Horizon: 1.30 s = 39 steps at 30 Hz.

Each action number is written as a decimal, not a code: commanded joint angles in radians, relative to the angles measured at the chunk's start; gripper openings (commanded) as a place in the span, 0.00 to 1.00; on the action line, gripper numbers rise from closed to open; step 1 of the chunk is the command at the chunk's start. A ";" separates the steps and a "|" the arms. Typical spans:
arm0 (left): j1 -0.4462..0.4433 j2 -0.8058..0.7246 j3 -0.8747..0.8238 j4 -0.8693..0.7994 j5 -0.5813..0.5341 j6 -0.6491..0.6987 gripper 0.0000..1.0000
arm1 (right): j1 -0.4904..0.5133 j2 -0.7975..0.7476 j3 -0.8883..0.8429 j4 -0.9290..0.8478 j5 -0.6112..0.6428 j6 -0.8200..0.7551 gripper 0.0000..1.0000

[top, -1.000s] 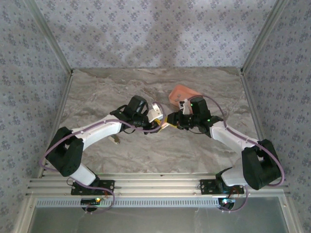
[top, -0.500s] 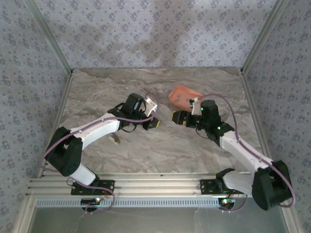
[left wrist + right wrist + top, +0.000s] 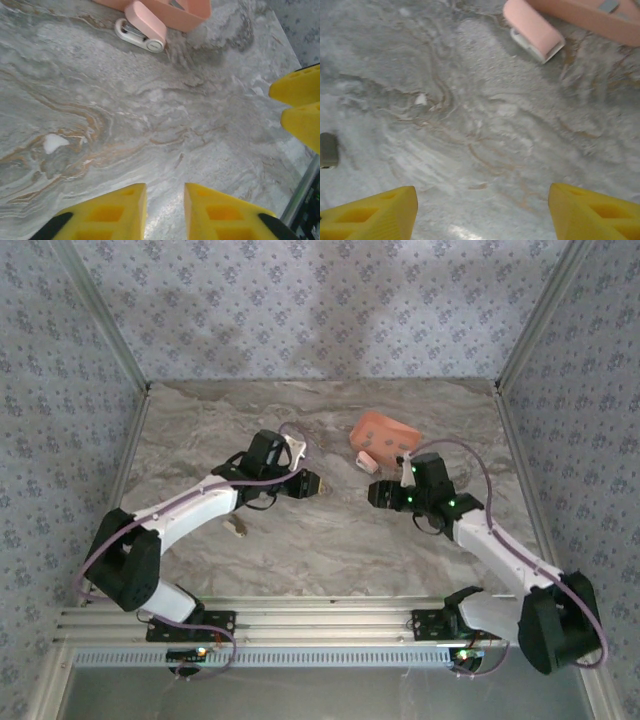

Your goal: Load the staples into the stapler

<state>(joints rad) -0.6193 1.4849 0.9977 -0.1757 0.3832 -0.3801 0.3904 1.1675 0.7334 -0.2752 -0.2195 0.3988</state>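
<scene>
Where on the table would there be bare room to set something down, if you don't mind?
Free: the table's far-left corner beyond the left arm; the near strip between both arms, right of the small brown-and-beige object. Crowded: far right, where the stapler lies beside the tray, near the right gripper.

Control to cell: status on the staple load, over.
Right hand wide open, left hand barely parted, both empty. Stapler on the table beside the salmon tray; staples in the tray, close to it. Nothing blocking the stapler.
</scene>
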 commanded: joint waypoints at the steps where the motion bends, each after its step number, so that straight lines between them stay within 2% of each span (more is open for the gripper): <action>1: 0.033 -0.034 -0.021 -0.016 -0.047 -0.013 0.31 | -0.005 0.099 0.117 -0.125 0.079 -0.139 0.71; 7: 0.083 -0.063 -0.048 -0.008 -0.053 -0.004 0.32 | -0.027 0.362 0.291 -0.152 0.095 -0.306 0.70; 13: 0.114 -0.071 -0.068 0.000 -0.046 -0.007 0.33 | -0.046 0.578 0.413 -0.131 0.125 -0.342 0.70; 22: 0.131 -0.076 -0.080 0.002 -0.038 -0.003 0.33 | -0.060 0.727 0.527 -0.036 0.147 -0.366 0.73; 27: 0.136 -0.071 -0.081 0.007 -0.035 -0.002 0.33 | -0.057 0.794 0.604 -0.041 0.155 -0.381 0.72; 31: 0.139 -0.071 -0.079 0.006 -0.033 0.000 0.33 | -0.047 0.835 0.655 -0.051 0.149 -0.398 0.65; 39: 0.147 -0.066 -0.079 0.005 -0.023 0.007 0.33 | -0.017 0.883 0.702 -0.055 0.175 -0.431 0.45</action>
<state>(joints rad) -0.4820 1.4425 0.9268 -0.1795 0.3439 -0.3862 0.3637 2.0270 1.4006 -0.3172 -0.0654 -0.0116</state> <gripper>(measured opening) 0.329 0.456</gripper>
